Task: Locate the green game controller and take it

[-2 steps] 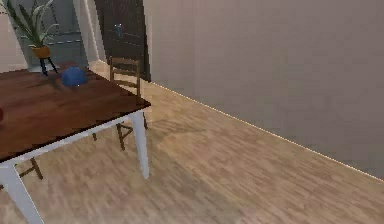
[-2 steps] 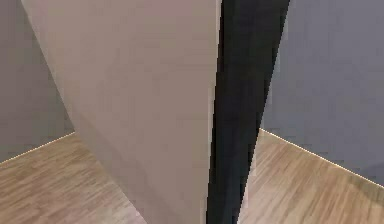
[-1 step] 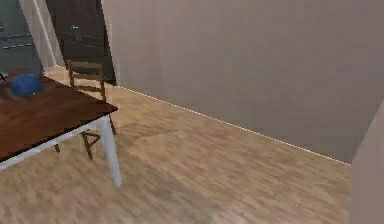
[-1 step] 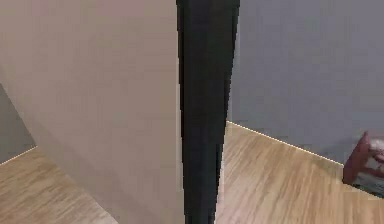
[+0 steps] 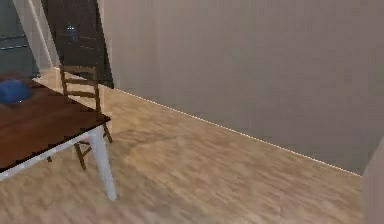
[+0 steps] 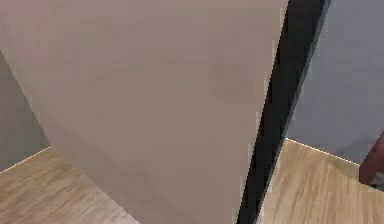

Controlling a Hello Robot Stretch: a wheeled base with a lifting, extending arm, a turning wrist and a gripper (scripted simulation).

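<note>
A dark wooden table (image 5: 45, 125) with white legs stands at the forward view's left. A blue rounded thing (image 5: 12, 92) lies on its far left part. Behind the table a wooden ladder-back chair (image 5: 82, 88) faces it.
A dark door (image 5: 78, 35) is set in the far wall at the forward view's upper left. A long beige wall (image 5: 250, 70) runs along the right, with bare wood floor (image 5: 220, 175) before it. In the arm side view a beige panel (image 6: 150, 100) with a dark edge (image 6: 275, 110) stands close.
</note>
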